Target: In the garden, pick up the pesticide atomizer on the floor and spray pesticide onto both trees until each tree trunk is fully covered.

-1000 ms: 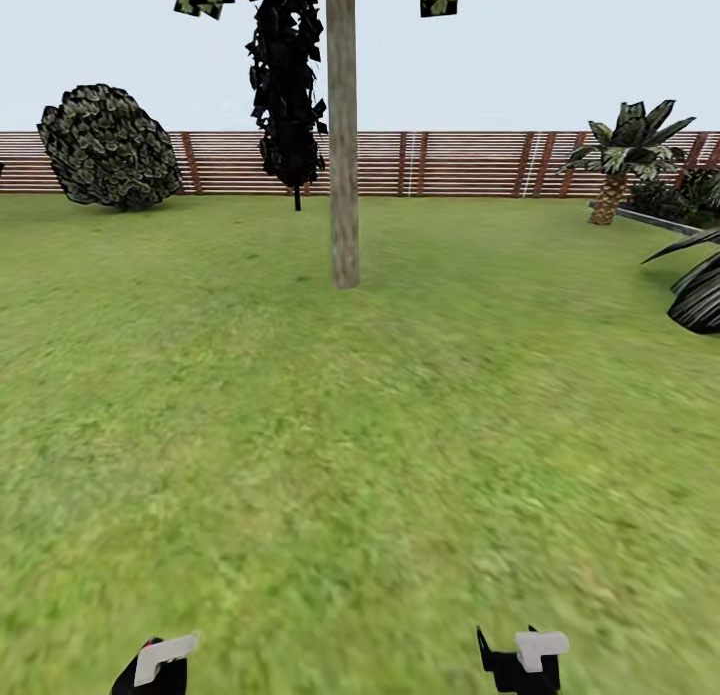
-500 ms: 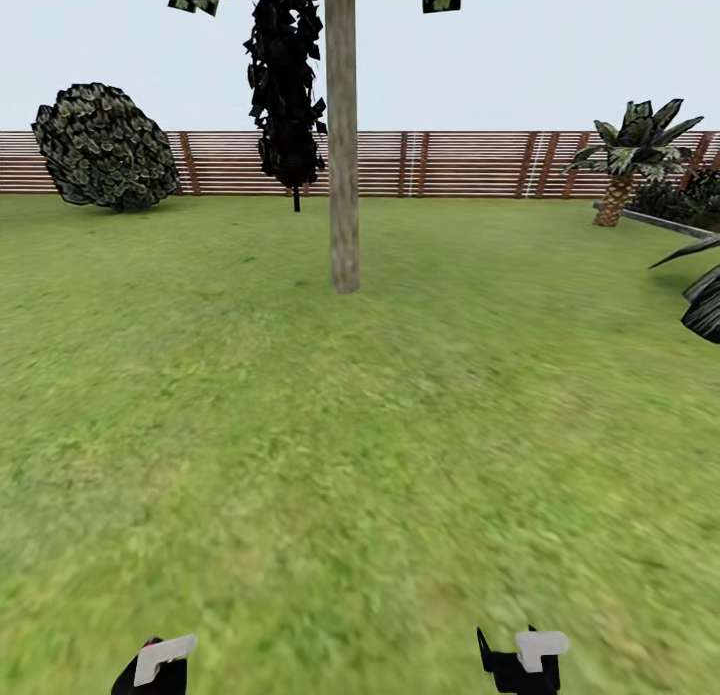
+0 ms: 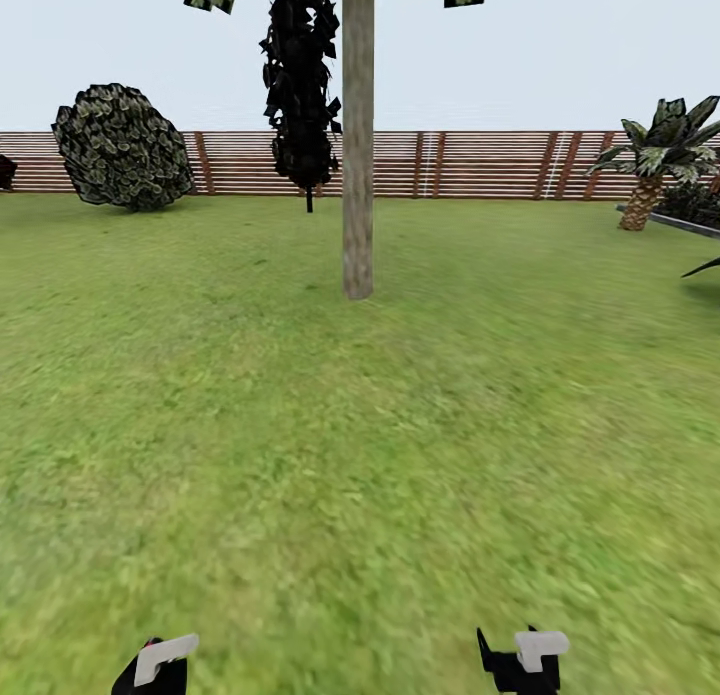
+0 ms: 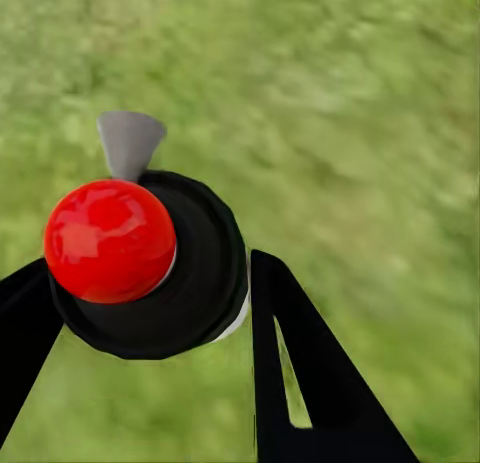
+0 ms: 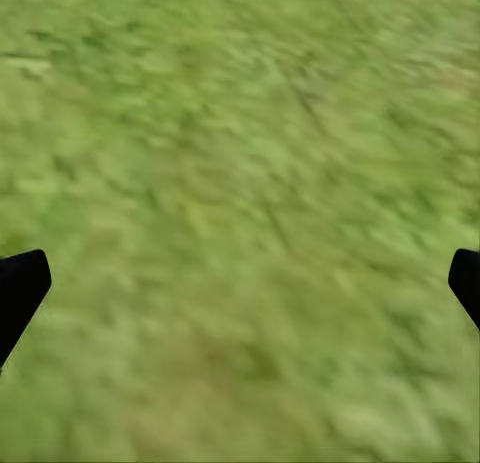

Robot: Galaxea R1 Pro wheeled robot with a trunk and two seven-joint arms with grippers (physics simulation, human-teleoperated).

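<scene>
On the green grass lawn of the garden, the tall tree with a straight, mottled grey-tan trunk stands at twelve o'clock from the robot, well apart from it, in front of the brown horizontal-slat wooden fence. A black-leaved tree on a thin stem stands just behind the trunk at about eleven o'clock, a rounded dark bush at ten, and a short palm with a scaly trunk at two.

The left gripper is closed around the pesticide atomizer, a black round-bodied sprayer with a glossy red ball cap and a grey nozzle; its black fingers press against either side of the body. The nozzle points outward over the grass, probably so it can be aimed once the trunk is near. The right gripper carries nothing, its jaws spread wide over the grass, likely kept low and out of the way. Both arms sit tucked at six o'clock, which suits driving; the robot seems to be on its way towards the trunk, with spraying not yet begun.
</scene>
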